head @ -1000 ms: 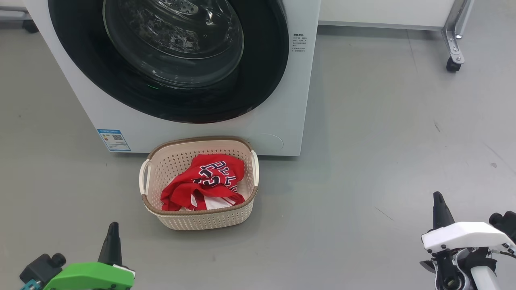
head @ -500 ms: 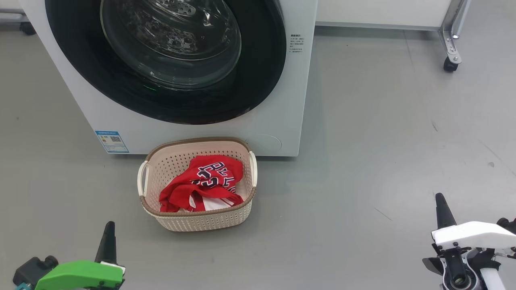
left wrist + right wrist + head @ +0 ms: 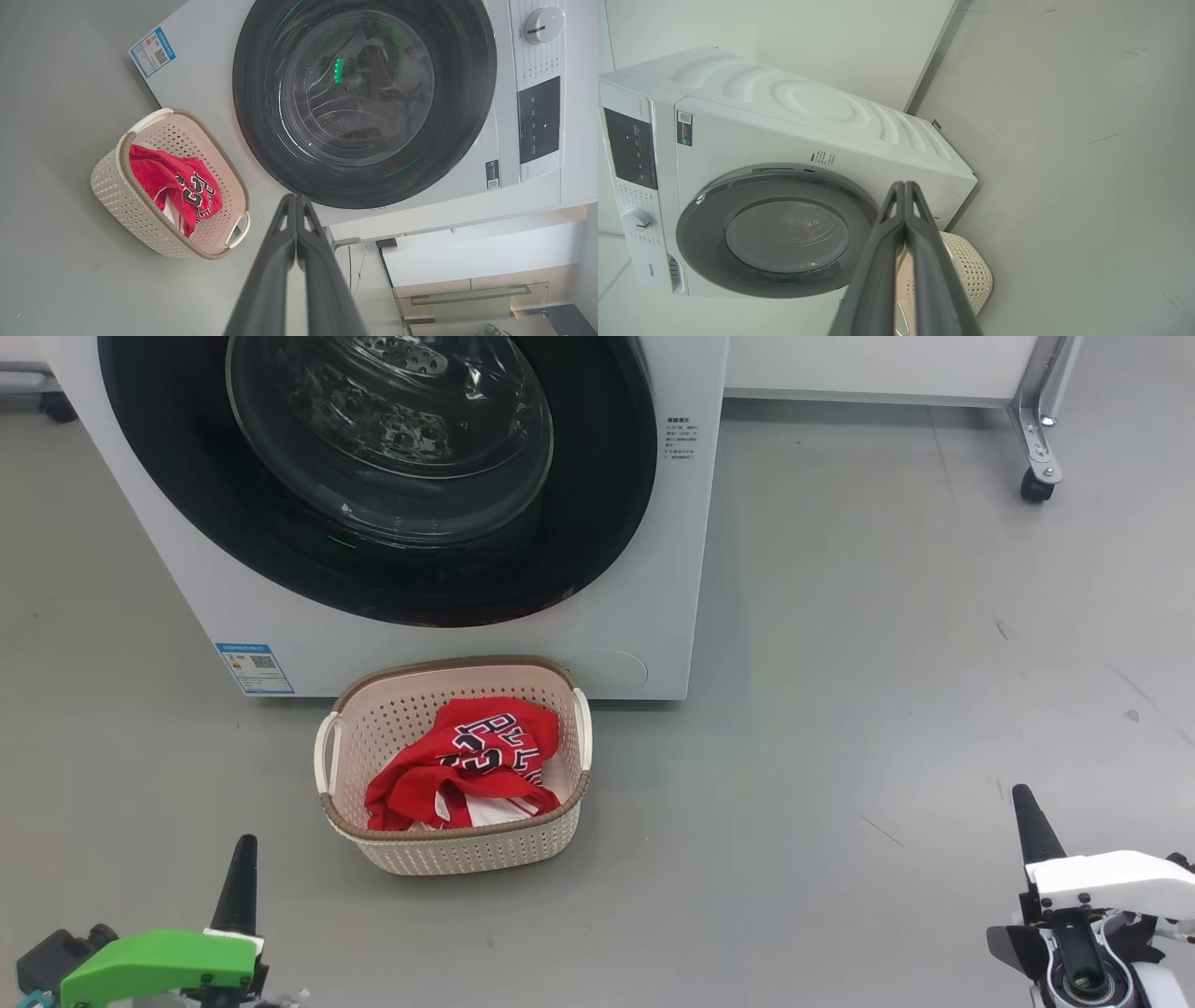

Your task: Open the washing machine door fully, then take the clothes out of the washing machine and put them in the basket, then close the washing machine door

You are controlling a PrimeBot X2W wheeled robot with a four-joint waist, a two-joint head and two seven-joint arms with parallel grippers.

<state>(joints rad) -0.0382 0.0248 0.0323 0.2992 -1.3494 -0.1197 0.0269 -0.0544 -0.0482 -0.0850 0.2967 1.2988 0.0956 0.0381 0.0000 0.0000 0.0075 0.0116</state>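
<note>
washing machine door point(image 3: 392, 439) closed, red clothes point(image 3: 462, 761) in the basket point(image 3: 448, 849)
basket sits lower centre, far rim just beside the washing machine point(image 3: 667, 569). left gripper point(image 3: 243, 859) and right gripper point(image 3: 1027, 807), fingers pressed together, sit in the bottom corners, well apart from it; grey floor point(image 3: 887, 663) spreads right.

The big white front-loading washing machine point(image 3: 686, 569) has a smooth shell with a soft sheen. Its large round washing machine door point(image 3: 392, 439) joins a wide glossy black rim to a clear, highly reflective glass bowl. The small blue label sticker point(image 3: 254, 668) looks like slick paper. The cream perforated plastic basket point(image 3: 467, 854) is matt, with a brown woven-look rim. The bright red clothes point(image 3: 467, 765) are soft, creased cloth. The grey floor point(image 3: 887, 663) is smooth and faintly shiny. The left pincer point(image 3: 243, 854) has matt dark fingers and a green plastic shell.
</note>
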